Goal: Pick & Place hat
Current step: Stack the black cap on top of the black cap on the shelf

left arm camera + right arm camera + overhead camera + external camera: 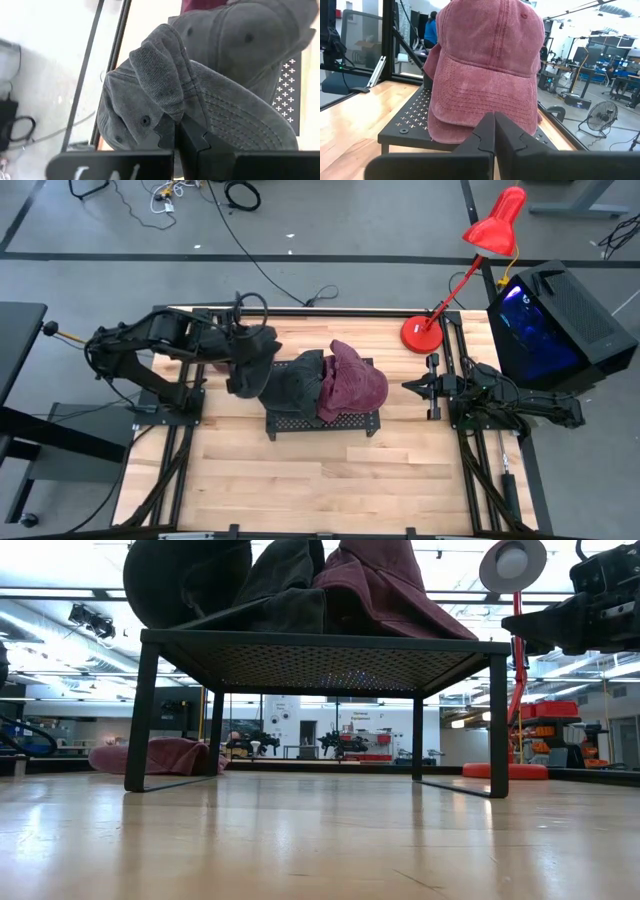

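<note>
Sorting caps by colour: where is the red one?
High view: the red cap sits on the black rack's right half, against the grey cap.

Both arms are dark, jointed and bulky, a black cable loops over the left arm (190, 340), and each gripper's black fingers (495, 137) carry plain, straight inner edges.

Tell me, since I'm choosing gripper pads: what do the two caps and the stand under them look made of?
Grey cap: likely washed cotton twill, matte, faded seams, stitched brim. Maroon cap: same look, faded rows of stitching. Stand: probably black-painted metal, rigid with punched cross holes.
</note>
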Robot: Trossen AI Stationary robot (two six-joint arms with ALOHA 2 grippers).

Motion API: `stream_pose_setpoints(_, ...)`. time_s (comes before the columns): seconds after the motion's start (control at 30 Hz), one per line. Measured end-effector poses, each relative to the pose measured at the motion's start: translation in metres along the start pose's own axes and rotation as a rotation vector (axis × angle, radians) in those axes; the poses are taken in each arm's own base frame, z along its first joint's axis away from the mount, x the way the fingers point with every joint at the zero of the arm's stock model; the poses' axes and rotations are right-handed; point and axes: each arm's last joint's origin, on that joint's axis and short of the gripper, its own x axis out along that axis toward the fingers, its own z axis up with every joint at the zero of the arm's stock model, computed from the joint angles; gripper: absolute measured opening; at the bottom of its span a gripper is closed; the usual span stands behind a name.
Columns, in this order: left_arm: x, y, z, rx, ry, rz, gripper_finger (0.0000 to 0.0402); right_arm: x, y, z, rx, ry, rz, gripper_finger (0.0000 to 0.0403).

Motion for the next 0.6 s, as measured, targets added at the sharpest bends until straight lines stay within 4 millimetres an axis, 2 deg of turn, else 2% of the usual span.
stream_pose_setpoints(0.33,-0.001,-0.015,0.008,0.171,-0.069,-0.035,0.0005,0.000,0.000,0.000,0.000,0.000,0.000,0.0004)
stream_pose_setpoints(0.6,0.010,-0.026,0.016,0.308,-0.060,-0.038,0.0005,0.000,0.000,0.000,0.000,-0.001,-0.001,0.0004)
